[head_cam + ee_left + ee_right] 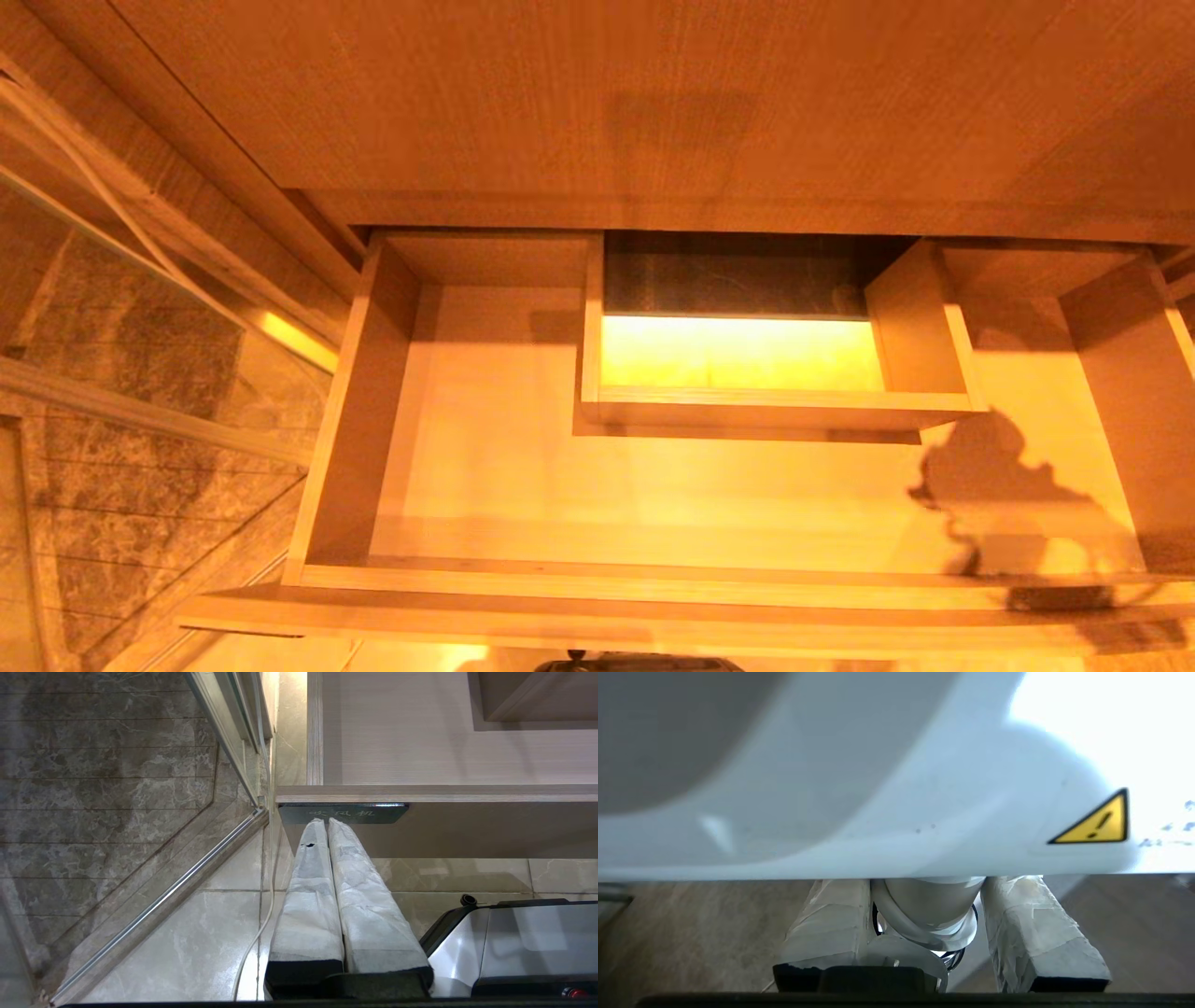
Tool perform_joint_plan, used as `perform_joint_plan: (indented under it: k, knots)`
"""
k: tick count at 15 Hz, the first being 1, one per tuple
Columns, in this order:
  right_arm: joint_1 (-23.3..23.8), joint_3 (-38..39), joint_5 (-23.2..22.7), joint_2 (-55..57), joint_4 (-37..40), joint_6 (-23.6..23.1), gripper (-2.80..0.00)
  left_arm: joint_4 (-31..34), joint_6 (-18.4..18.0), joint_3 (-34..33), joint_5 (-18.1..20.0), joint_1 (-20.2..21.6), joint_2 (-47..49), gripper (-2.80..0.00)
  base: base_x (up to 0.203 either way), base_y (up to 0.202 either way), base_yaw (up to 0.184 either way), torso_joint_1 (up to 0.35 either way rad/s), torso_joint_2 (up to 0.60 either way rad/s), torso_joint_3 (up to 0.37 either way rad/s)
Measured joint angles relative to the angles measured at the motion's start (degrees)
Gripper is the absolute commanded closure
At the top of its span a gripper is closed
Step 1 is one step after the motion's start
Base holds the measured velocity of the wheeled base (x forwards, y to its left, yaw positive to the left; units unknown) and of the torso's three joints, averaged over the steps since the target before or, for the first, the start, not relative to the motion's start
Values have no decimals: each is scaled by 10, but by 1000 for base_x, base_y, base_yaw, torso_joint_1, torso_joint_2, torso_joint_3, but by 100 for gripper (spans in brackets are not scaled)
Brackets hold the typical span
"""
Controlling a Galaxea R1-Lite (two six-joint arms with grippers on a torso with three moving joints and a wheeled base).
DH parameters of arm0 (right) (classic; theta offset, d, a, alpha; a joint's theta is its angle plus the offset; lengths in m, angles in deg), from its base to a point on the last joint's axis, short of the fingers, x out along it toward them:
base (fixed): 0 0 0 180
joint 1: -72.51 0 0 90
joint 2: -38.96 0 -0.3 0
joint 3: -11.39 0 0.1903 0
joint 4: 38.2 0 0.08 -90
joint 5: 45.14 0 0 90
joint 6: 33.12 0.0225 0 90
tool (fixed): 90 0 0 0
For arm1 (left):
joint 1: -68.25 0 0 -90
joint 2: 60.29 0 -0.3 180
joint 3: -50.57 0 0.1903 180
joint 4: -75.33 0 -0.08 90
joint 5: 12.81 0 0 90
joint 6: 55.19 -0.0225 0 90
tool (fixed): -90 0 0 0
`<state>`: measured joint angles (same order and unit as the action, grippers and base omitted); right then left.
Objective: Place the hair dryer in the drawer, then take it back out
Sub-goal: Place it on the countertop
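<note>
The drawer (597,574) is pulled out under the wood countertop, and its pale floor is bare. No hair dryer lies in it; only a shadow (999,495) falls on its right end. In the right wrist view my right gripper (929,891) is shut on the white hair dryer (896,788), with the handle between the padded fingers (831,924) and a white panel with a yellow warning triangle filling the top of the picture. Neither arm shows in the head view. My left gripper (327,821) is shut and empty, parked just below the drawer front (467,830) at its dark label plate (387,812).
A boxed rectangular cut-out (775,406) rises inside the drawer at the back middle. A glass partition with a metal rail (159,900) and marble tiles stand to the left. A thin white cable (261,924) hangs by the drawer corner. My base (514,942) sits under the drawer front.
</note>
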<state>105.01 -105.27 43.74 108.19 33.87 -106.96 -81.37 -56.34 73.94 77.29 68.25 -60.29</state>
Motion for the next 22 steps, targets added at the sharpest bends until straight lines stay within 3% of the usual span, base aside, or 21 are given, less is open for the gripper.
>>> perform_joint_plan:
  k: [4, 8, 15, 19, 22]
  knots:
    - [0, -7, -6, -74, -3, 10, 0, 0, 0, 0, 0, 0, 0, 0, 0, 0, 0, 0, 0, 0]
    - [-1, -44, -6, -120, -40, 92, 0, 0, 0, 0, 0, 0, 0, 0, 0, 0, 0, 0, 0, 0]
    - [-1, -144, -10, -100, -150, 129, 0, 0, 0, 0, 0, 0, 0, 0, 0, 0, 0, 0, 0, 0]
    - [-1, -174, -9, -74, -190, 184, 0, 0, 0, 0, 0, 0, 0, 0, 0, 0, 0, 0, 0, 0]
    - [-1, -178, -7, -69, -287, 216, 0, 0, 0, 0, 0, 0, 0, 0, 0, 0, 0, 0, 0, 0]
